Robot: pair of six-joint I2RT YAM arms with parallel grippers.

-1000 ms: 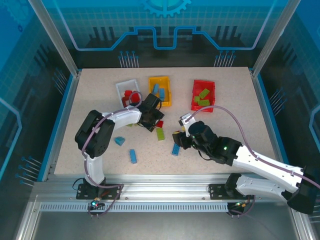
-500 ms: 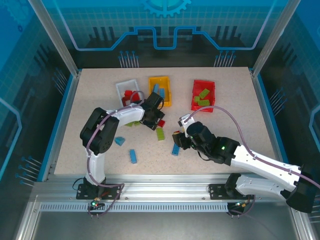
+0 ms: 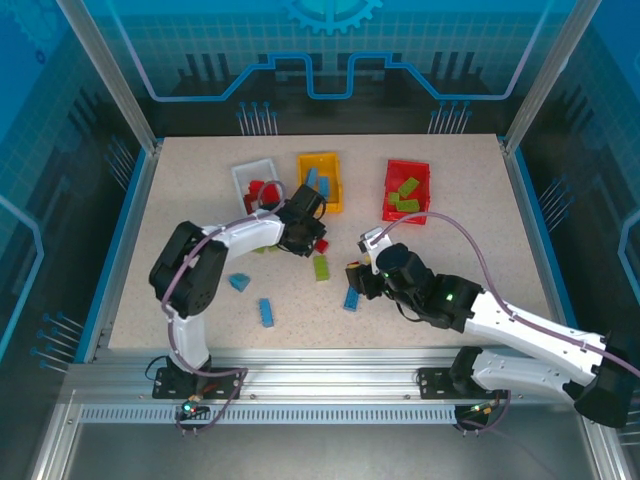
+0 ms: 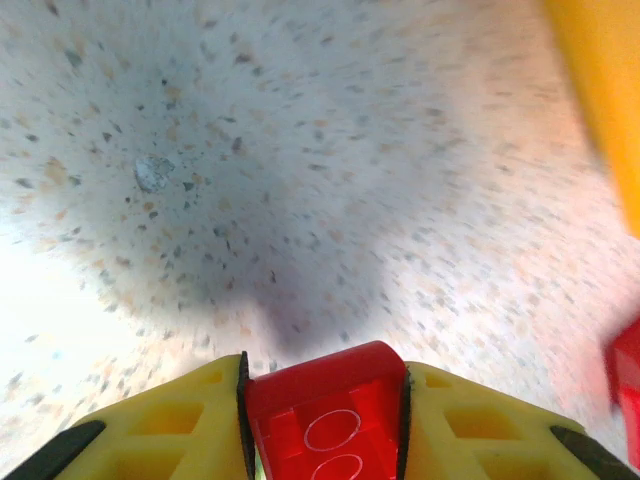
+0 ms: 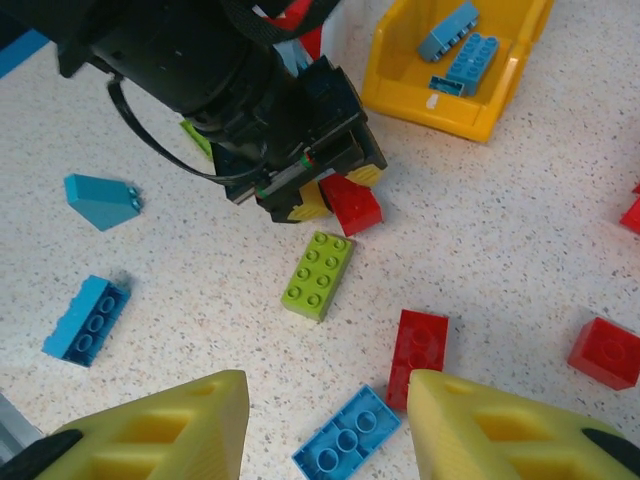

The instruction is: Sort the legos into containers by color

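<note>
My left gripper point(image 4: 325, 400) is shut on a red lego brick point(image 4: 325, 410), just above the speckled table. From above, this gripper point(image 3: 305, 238) sits below the yellow container point(image 3: 318, 156). The white container point(image 3: 252, 164) holds red bricks and the red container point(image 3: 407, 164) holds lime ones. My right gripper point(image 5: 330, 430) hangs open over a blue brick point(image 5: 345, 447) and a red brick point(image 5: 418, 357), touching neither. A lime brick point(image 5: 318, 275) lies between the two grippers. The right wrist view shows the left gripper point(image 5: 330, 190) with its red brick point(image 5: 350, 203).
Two blue bricks point(image 3: 266, 312) point(image 3: 239, 282) lie loose at the near left. Another red brick point(image 5: 605, 352) lies off to the right. The yellow container's wall point(image 5: 430, 110) stands just beyond the left gripper, with blue bricks point(image 5: 465, 50) inside.
My left gripper's jaws have come together on the red brick. The left arm has shifted slightly. The right arm has hardly moved.
</note>
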